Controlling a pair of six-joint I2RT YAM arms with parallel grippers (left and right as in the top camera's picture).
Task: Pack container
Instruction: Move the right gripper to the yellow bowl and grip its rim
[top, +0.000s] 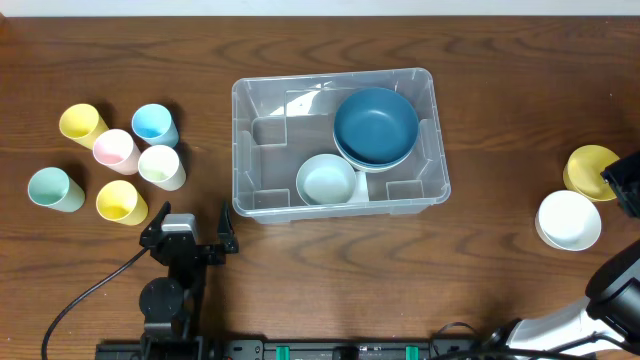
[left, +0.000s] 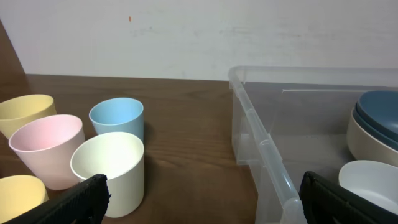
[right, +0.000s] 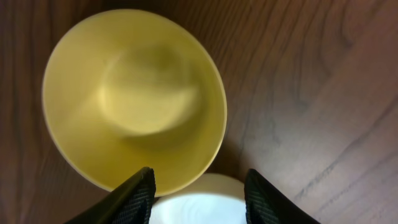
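Table (top: 500, 60): container (top: 262, 115) left of R gripper (right: 198, 186)

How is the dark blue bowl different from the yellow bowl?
The dark blue bowl sits inside the container, stacked on a pale bowl. The yellow bowl stands on the table, outside the container. The dark blue bowl also looks bigger than the yellow bowl. Both are round and open side up.
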